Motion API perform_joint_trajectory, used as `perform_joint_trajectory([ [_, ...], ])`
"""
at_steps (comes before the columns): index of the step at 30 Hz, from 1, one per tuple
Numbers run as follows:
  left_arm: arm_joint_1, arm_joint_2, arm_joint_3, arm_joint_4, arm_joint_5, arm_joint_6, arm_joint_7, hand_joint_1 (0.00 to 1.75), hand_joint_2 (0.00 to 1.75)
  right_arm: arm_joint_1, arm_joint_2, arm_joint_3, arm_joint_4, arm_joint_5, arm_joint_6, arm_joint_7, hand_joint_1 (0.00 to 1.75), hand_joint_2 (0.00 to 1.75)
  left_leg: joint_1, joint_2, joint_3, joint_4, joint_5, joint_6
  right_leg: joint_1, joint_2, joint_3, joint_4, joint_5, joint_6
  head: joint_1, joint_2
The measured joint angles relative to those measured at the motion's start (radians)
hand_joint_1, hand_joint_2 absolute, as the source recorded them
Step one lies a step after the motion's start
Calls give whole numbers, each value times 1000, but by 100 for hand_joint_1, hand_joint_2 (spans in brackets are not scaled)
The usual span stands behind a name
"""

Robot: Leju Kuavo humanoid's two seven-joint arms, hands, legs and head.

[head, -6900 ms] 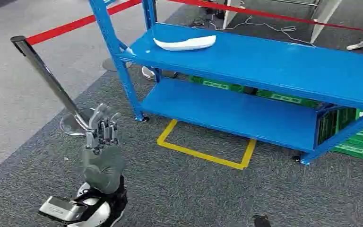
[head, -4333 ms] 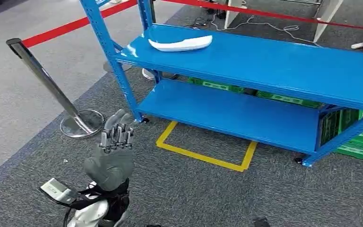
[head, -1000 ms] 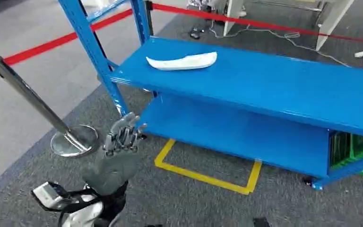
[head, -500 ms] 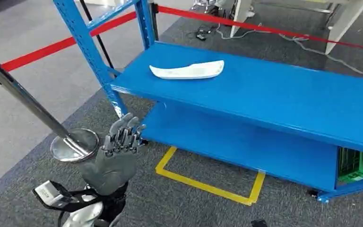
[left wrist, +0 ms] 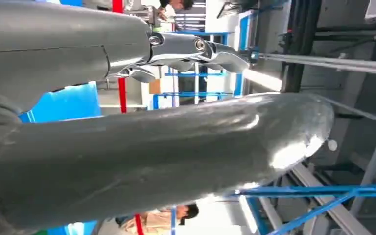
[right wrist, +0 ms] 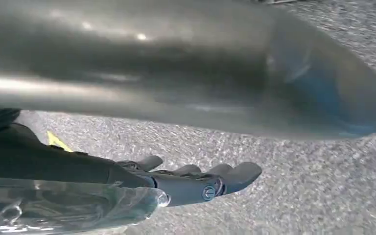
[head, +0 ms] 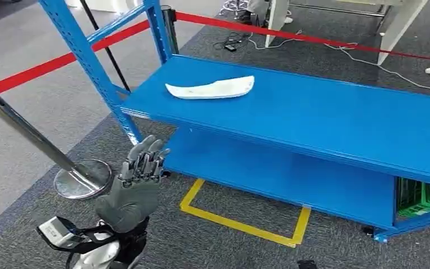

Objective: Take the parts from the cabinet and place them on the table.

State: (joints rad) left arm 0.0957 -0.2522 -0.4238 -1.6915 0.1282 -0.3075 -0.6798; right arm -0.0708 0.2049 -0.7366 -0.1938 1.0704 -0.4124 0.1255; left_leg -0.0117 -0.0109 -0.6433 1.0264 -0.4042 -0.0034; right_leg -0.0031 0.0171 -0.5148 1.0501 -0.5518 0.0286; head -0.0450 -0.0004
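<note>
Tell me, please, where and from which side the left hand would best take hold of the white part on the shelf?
Probably around the middle of the white part, coming from above. It lies flat and long across the blue shelf, narrow from front to back, so fingers could close across its width. The left hand is below the shelf edge, empty, fingers apart.

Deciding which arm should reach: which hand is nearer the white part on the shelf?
Left. The left hand is raised below the shelf's near-left corner, short of the white part; the right hand hangs over carpet.
</note>
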Motion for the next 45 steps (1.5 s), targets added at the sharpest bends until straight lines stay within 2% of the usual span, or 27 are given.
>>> perform_joint_trajectory([
  [4, 0, -2, -1, 0, -6, 11, 0, 0, 0, -3, 0, -1, -2, 1, 0, 0, 0, 0, 10, -4, 13, -19, 0, 4, 0, -7, 15, -5, -11, 19, 2, 0],
  [5, 0, -2, -2, 0, -6, 12, 0, 0, 0, -5, 0, -1, -2, 1, 0, 0, 0, 0, 11, -1, 17, -20, -4, 9, 1, -9, -11, 41, -40, 23, 4, 0],
  [8, 0, -1, -2, 0, -8, 15, 0, 0, 0, -2, 0, -2, -2, 0, 0, -1, 0, 0, 11, 0, 21, -20, -11, 16, 0, -9, -137, 258, -123, 30, 2, 0],
  [9, 0, -1, -2, 0, -8, 15, 0, 0, 0, 0, 0, -2, -2, 0, 0, -2, 0, 0, 11, -1, 23, -20, -13, 17, 0, -9, -161, 282, -115, 32, 4, 0],
  [10, 0, -1, -2, 0, -8, 15, 0, 0, 0, 0, 0, -3, -2, 1, 0, -3, 0, 0, 11, -3, 28, -19, -16, 16, -1, -9, -162, 257, -77, 32, 2, 0],
  [13, 0, -1, -2, 0, 4, 11, 0, 0, 0, -2, 0, -3, -2, 1, 0, -4, 0, 0, 12, -5, 48, -19, -28, 6, -7, -10, -77, 29, 75, 34, 3, 0],
  [14, 0, -1, -1, 0, 10, 10, 0, 0, 0, -3, 2, -4, -1, 1, 1, -4, 0, 0, 3, -6, 47, -13, -32, 0, -5, -8, -65, 0, 69, 32, 3, 0],
  [15, 0, -1, 0, 0, 15, 10, 0, 0, 0, -4, 2, -5, -1, 1, 1, -5, 0, 0, 3, -7, 45, -12, -30, -4, -6, -5, -64, -2, 74, 18, 1, 0],
  [17, 0, -1, 0, 0, 16, 9, 0, 0, 0, -1, 2, -9, -1, 1, 1, -6, 0, 0, 6, -7, 46, -20, -24, -13, 0, -4, -67, -2, 77, 8, -1, 0],
  [19, 0, -1, -1, 0, 14, 4, 0, 0, 0, -1, 2, -11, -2, 2, 2, -6, 0, 0, 7, -5, 44, -13, -35, -22, -8, -5, -64, -8, 83, -5, 0, 0],
  [20, 0, 0, -1, 0, 10, 1, 0, 0, 0, -3, 2, -11, -2, 5, 2, -7, 0, 0, 7, -2, 30, 20, -60, -30, -9, -5, -63, -8, 83, -12, -8, 0],
  [22, 0, 1, -1, 0, 7, -9, 0, 0, 0, -3, 2, -13, -2, 10, 3, -7, 0, 0, 12, -1, -47, 177, -138, -39, -9, -8, -64, -8, 82, -17, -10, 0],
  [24, 0, 1, 0, -1, 0, -19, 0, 0, 0, -2, 2, -18, -2, 14, 3, -7, 0, 0, 14, -1, -103, 283, -165, -42, -9, -9, -64, -8, 80, -19, -10, 0],
  [26, 0, 0, 0, -3, -6, -27, 0, 0, 0, -3, 2, -20, -2, 18, 5, -6, 0, 0, 15, 0, -80, 230, -107, -40, -10, -8, -61, -8, 78, -17, -10, 0],
  [28, 1, 0, 0, -8, -10, -27, 0, 0, 0, -3, 2, -21, -2, 18, 7, -6, 0, 0, 15, 1, 2, 68, -22, -36, -12, -6, -54, -8, 74, -9, -10, 0],
  [29, 1, 0, -1, -10, -13, -27, 0, 0, 0, -3, 2, -21, -2, 18, 7, -7, 0, 0, 16, 5, 32, 12, -15, -35, -6, -6, -54, -6, 71, -3, -12, 0],
  [30, 1, 0, -2, -11, -12, -23, 0, 0, 0, -3, 2, -21, -2, 18, 7, -6, 0, 0, 15, 2, 42, -17, -31, -27, -3, -3, -58, -2, 68, 4, -15, 0],
  [31, 1, 0, -2, -11, -6, -20, 0, 0, 0, -3, 2, -21, -2, 18, 7, -7, 0, 0, 15, 2, 38, -11, -28, -22, -3, -4, -57, -9, 71, 9, -6, 0],
  [34, 1, -1, -2, -11, 3, -12, 0, 0, 0, -4, 2, -22, -3, 19, 7, -7, 0, 0, 18, 0, 42, -20, -26, -2, -7, -7, -58, -12, 66, 28, -7, 0],
  [36, 1, -2, -2, -11, 0, -10, 0, 0, 0, -5, 2, -24, -3, 22, 6, -7, 0, 0, 18, 1, 45, -20, -29, 8, -6, -9, -93, 73, 13, 33, 1, 0],
  [38, 1, -1, -2, -11, 0, -12, 0, 0, 0, -4, 2, -26, -3, 23, 7, -7, 0, 0, 15, 1, 45, -20, -31, 12, -6, -9, -175, 239, -57, 36, 2, 0],
  [39, 1, -1, -2, -11, -3, -15, 0, 0, 0, -3, 2, -27, -3, 24, 7, -7, 0, 0, 14, 0, 46, -20, -37, 16, -6, -9, -205, 289, -65, 37, 2, 0],
  [40, 1, -2, -2, -11, -7, -19, 0, 0, 0, -2, 2, -27, -3, 26, 8, -7, 0, 0, 14, -1, 49, -19, -38, 17, -6, -9, -210, 289, -47, 36, 2, 0],
  [41, 1, -2, -2, -11, -10, -21, 0, 0, 0, -2, 2, -28, -3, 29, 8, -7, 0, 0, 14, -2, 54, -19, -41, 16, -6, -9, -193, 245, -9, 35, 2, 0],
  [43, 1, -2, -2, -11, -9, -31, 0, 0, 0, -3, 2, -29, -3, 33, 8, -7, 0, 0, 14, -3, 71, -19, -51, 10, -7, -10, -108, 69, 87, 30, 2, 0],
  [44, 1, -2, -2, -11, -9, -35, 0, 0, 0, -3, 2, -29, -3, 34, 8, -7, 0, 0, 13, -2, 77, -19, -53, 5, -7, -11, -79, 8, 98, 28, 2, 0],
  [45, 1, -2, -3, -11, -9, -37, 0, 0, 0, -5, 2, -29, -3, 34, 10, -8, 0, 0, 5, -3, 74, -11, -56, -1, -5, -10, -67, -13, 87, 25, 2, 0],
])
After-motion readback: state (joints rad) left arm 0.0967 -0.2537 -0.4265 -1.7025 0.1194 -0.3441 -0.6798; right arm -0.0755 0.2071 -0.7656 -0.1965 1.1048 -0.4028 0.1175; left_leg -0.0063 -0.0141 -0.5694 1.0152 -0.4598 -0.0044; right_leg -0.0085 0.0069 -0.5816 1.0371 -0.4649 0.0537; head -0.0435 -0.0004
